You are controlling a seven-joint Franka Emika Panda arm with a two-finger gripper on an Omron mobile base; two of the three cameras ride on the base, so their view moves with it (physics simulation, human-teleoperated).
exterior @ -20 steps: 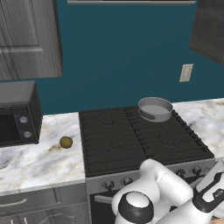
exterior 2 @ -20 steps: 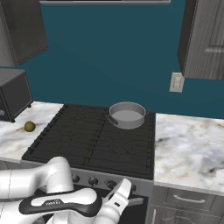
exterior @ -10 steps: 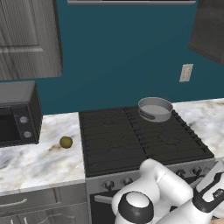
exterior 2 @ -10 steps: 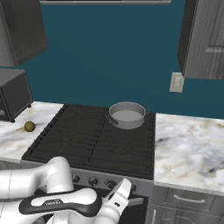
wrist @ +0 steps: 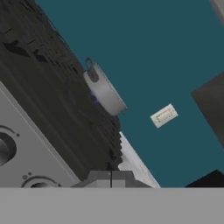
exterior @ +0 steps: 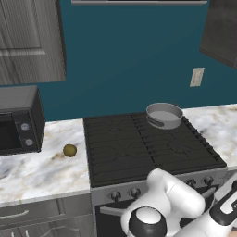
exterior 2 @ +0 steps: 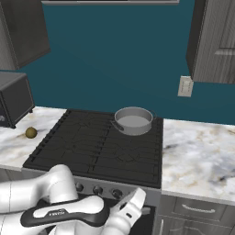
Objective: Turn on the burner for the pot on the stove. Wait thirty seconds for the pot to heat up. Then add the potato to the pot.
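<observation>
You have the stove (exterior: 148, 152) in front of you, a black gas range with dark grates, set between two stretches of pale marbled counter (exterior: 37, 173). Its grey front panel (exterior 2: 105, 187) runs along the near edge and carries a row of round knobs (exterior: 134, 193). To the left, at the far side of the counter, sits a dark microwave (exterior: 18, 121). Dark wood cabinets (exterior: 30, 39) hang high on the teal wall, one on the left and one on the right, and a pale wall outlet (exterior: 196, 77) shows on the wall right of the stove.

The robot arm (exterior 2: 59, 213) is folded low in front of the stove, down by the front panel. The gripper (wrist: 111, 179) looks clenched: in the hand view its two dark tips sit pressed together with nothing between them, right beside the grey panel, where two knobs show at the left edge.

You will find the pot (exterior: 164, 115) on the far right burner, upright, wide and shallow, its pale inside showing nothing in it. In the hand view it only looks tipped because the view is tilted; it sits at the far end of the grates.

The potato (exterior: 70, 150) lies on the left counter, near the stove's left edge and well apart from the pot, between the microwave and the range.
</observation>
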